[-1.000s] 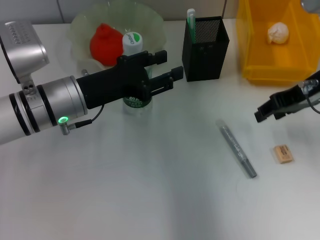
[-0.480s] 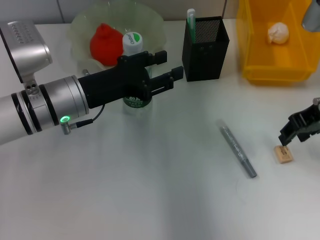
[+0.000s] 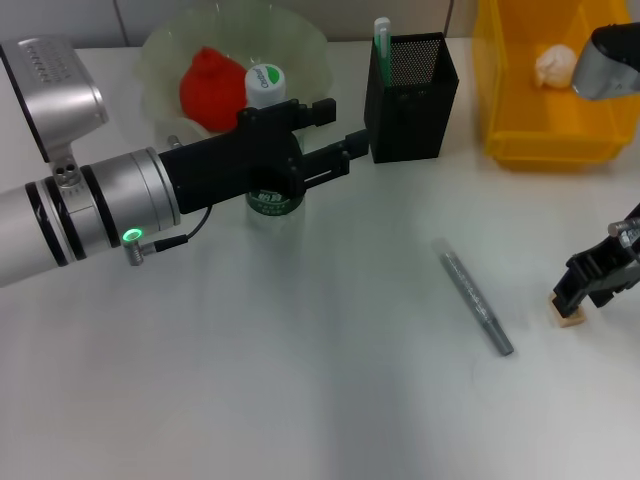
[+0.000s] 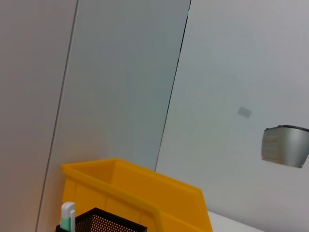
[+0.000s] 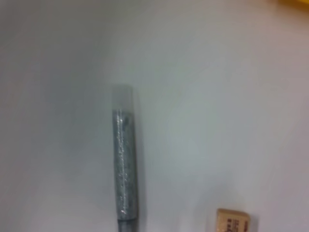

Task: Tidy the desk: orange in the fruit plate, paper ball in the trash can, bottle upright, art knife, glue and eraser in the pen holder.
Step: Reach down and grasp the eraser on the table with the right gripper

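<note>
I see the orange (image 3: 210,88) in the fruit plate (image 3: 302,44), the paper ball (image 3: 556,64) in the trash can (image 3: 520,120), and a green-and-white stick (image 3: 381,45) in the pen holder (image 3: 412,100). My left gripper (image 3: 330,135) stands open in front of the upright bottle (image 3: 267,90). My right gripper (image 3: 592,281) sits over the eraser (image 3: 568,315) near the desk's right edge; I cannot tell its grip. The grey art knife (image 3: 476,302) lies on open desk (image 3: 300,380).

glossy yellow plastic trash can (image 3: 548,120), black wire-mesh pen holder (image 3: 412,100), matt white desk (image 3: 300,380)
</note>
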### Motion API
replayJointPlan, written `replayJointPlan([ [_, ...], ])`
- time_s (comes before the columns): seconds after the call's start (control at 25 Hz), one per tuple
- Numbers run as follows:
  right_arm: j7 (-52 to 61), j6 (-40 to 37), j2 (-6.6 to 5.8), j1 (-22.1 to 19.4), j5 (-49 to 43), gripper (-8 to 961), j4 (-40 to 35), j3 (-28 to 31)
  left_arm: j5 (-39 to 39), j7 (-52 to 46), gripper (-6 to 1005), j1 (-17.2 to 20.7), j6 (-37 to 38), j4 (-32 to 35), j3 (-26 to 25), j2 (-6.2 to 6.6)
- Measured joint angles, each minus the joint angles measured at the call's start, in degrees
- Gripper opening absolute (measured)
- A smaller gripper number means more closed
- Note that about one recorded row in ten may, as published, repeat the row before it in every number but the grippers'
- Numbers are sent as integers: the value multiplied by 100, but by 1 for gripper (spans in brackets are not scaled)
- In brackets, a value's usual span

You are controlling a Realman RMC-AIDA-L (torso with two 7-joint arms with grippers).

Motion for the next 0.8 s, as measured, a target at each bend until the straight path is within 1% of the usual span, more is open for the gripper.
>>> replayJointPlan([
  [0.24,-3,124,0,57,-51,441,199,-18,0,0,605,-18,0,-82,-7,0],
  [0.56,-10,420,0,348,-61,440,789,-191,0,0,604,-20,1,-95,-23,7],
  [0.8,19,412,8,416,-202,441,833,-238,0,0,604,-25,1,-123,-32,19],
])
